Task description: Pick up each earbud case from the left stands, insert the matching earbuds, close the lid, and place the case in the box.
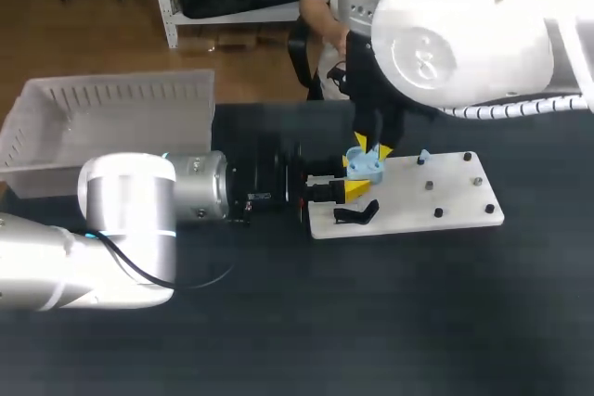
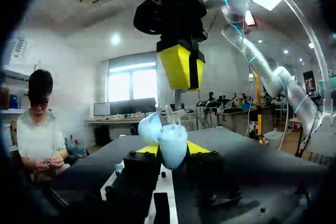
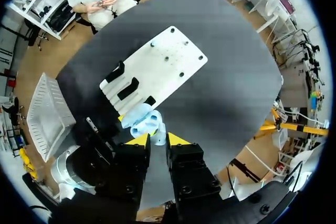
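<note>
Closest in, my left fingers [image 2: 198, 148] clamp the pale-blue earbud case [image 2: 167, 141] from both sides, lid open, well above the white stand plate [image 1: 436, 194]. My right fingers [image 3: 139, 141] hang right over it, tips close together. Whether they pinch an earbud I cannot tell. The risk as I judge it: pressing down off-centre could twist the case in my left grip, or knock it loose. An earbud might then skip onto the tabletop [image 1: 371, 322].

Bright overhead light, soft glare on the right arm's [image 1: 464, 39] white shell
</note>
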Controlling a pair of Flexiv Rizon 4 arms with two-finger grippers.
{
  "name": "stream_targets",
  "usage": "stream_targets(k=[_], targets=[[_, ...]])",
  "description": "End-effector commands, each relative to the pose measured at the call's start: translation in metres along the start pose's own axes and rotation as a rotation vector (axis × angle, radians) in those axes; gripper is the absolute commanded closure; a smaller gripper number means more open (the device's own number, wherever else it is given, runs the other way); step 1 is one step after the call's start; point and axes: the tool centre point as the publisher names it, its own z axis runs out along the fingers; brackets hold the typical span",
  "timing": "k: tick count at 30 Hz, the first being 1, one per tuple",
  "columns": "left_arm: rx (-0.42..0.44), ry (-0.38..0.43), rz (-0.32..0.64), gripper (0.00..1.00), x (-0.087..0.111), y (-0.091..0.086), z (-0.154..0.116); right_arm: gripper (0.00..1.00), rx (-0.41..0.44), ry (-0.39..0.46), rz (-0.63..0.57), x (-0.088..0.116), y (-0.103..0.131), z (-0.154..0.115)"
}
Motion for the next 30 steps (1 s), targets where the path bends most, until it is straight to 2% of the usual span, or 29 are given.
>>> stream_targets(k=[1,30], targets=[[-0.003,-0.003,0.002,1.0,0.0009,0.0001,0.0006,1.0,0.019,0.015,0.001,0.0012,0.0062,0.0027],[-0.003,-0.003,0.002,1.0,0.0009,0.0001,0.0006,1.0,0.012,0.053,-0.001,0.001,0.0144,0.0124]])
